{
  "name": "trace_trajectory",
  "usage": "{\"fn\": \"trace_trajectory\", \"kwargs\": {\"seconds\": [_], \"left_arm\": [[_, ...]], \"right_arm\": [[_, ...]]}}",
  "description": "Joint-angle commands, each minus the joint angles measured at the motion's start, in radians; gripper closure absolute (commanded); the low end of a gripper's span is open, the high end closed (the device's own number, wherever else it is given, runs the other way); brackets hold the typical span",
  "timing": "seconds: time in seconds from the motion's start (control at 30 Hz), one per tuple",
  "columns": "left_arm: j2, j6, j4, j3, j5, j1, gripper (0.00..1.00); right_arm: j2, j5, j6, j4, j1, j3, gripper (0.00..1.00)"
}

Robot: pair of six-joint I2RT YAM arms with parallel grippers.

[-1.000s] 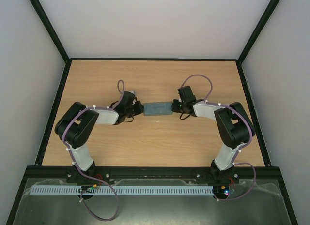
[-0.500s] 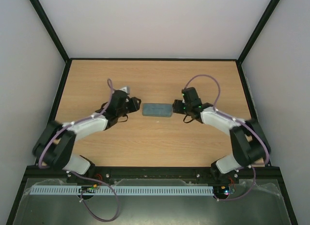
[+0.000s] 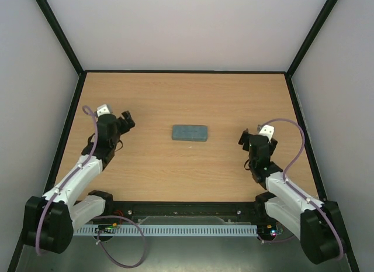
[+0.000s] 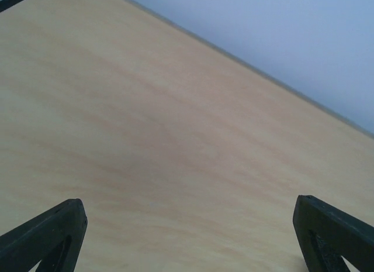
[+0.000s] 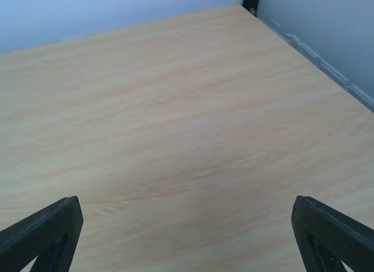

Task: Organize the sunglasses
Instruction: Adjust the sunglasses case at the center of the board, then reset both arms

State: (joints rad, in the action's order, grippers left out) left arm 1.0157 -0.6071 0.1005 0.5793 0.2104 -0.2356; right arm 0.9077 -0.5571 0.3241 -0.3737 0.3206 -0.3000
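left claw [image 3: 126, 120] and right claw [image 3: 248, 136] both spread, empty, well apart from closed case [image 3: 190, 133] mid-frame; sunglasses unseen, likely inside; looks done, next park arms.

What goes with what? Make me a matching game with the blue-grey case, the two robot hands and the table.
Things:
1. case
2. left hand
3. right hand
4. table

Descriptions:
a. light brown wood
b. lying in the middle of the table
c. open and empty, over the left side of the table
d. open and empty, over the right side of the table

Pairs: 1-b, 2-c, 3-d, 4-a
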Motion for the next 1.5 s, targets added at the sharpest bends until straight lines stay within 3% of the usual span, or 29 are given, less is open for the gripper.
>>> {"fn": "trace_trajectory", "kwargs": {"seconds": [0.0, 0.17, 0.3, 0.33, 0.47, 0.67, 0.7, 0.8, 1.07, 1.13, 1.2, 1.23, 1.33, 1.4, 1.47], "left_arm": [[0.011, 0.092, 0.026, -0.054, 0.138, 0.030, 0.01], [0.062, 0.173, 0.143, -0.086, 0.277, 0.050, 0.00], [0.110, 0.274, 0.378, -0.182, 0.301, 0.064, 0.00], [0.125, 0.292, 0.407, -0.182, 0.289, 0.077, 0.01], [0.164, 0.355, 0.481, -0.178, 0.229, 0.121, 0.01], [0.279, 0.461, 0.924, -0.353, 0.120, 0.133, 0.00], [0.309, 0.471, 0.934, -0.333, 0.106, 0.132, 0.01], [0.351, 0.467, 0.880, -0.284, 0.130, 0.135, 0.01], [0.428, 0.533, 0.934, -0.244, 0.136, 0.153, 0.01], [0.498, 0.542, 1.127, -0.297, 0.139, 0.163, 0.01], [0.473, 0.518, 1.053, -0.291, 0.116, 0.179, 0.00], [0.490, 0.517, 1.098, -0.303, 0.111, 0.183, 0.00], [0.487, 0.511, 1.107, -0.312, 0.108, 0.188, 0.00], [0.486, 0.510, 1.105, -0.311, 0.106, 0.188, 0.01], [0.490, 0.510, 1.112, -0.313, 0.106, 0.188, 0.01]], "right_arm": [[0.021, -0.123, -0.082, -0.367, -0.022, 0.101, 0.01], [0.183, -0.156, -0.086, -0.567, -0.033, 0.136, 0.02], [0.367, -0.173, -0.093, -0.756, -0.043, 0.153, 0.01], [0.399, -0.168, -0.111, -0.798, -0.046, 0.144, 0.01], [0.463, -0.178, -0.113, -0.707, -0.065, 0.060, 0.01], [0.558, -0.162, -0.173, -0.954, -0.111, 0.111, 0.02], [0.583, -0.139, -0.172, -1.025, -0.131, 0.129, 0.01], [0.577, -0.093, -0.159, -0.862, -0.140, 0.060, 0.01], [0.580, -0.087, -0.163, -0.886, -0.140, 0.067, 0.01], [0.566, -0.072, -0.171, -0.968, -0.140, 0.118, 0.01], [0.552, -0.042, -0.181, -1.069, -0.140, 0.183, 0.01], [0.562, -0.032, -0.186, -1.079, -0.141, 0.183, 0.01], [0.588, 0.137, -0.182, -1.011, -0.184, 0.156, 0.01], [0.669, 0.193, -0.233, -1.203, -0.189, 0.189, 0.01], [0.608, 0.188, -0.203, -1.015, -0.189, 0.138, 0.01]]}}
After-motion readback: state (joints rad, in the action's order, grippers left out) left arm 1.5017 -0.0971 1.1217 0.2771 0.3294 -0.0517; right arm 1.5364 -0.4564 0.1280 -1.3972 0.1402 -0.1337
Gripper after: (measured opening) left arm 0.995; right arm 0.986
